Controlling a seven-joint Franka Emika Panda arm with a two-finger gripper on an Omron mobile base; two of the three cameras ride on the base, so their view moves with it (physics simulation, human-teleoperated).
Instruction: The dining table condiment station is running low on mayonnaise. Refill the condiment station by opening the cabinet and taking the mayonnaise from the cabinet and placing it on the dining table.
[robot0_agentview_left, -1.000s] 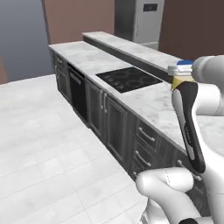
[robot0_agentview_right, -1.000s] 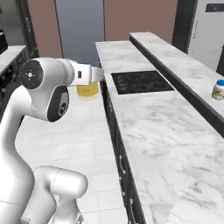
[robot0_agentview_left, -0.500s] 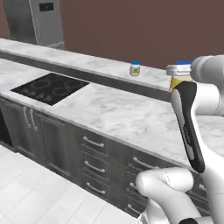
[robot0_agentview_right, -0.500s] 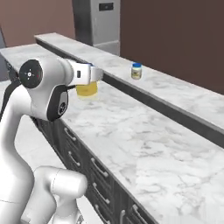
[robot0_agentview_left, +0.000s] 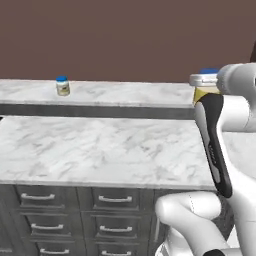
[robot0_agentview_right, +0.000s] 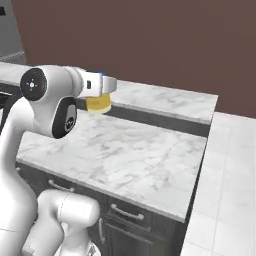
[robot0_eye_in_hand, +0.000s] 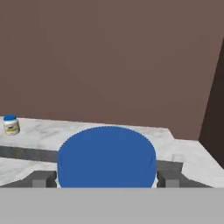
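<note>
Your gripper (robot0_eye_in_hand: 106, 179) has the mayonnaise (robot0_eye_in_hand: 106, 157) clamped between wide-spread fingers (robot0_eye_in_hand: 41, 178), one on each side of the blue lid, so the jar sits right in the gripper and off the surface. Below and ahead of the gripper lies the dining table (robot0_agentview_left: 100, 150), a two-level marble worktop. A second blue-lidded jar (robot0_agentview_left: 62, 86) stands on its raised far level, well off to the gripper's left.
</note>
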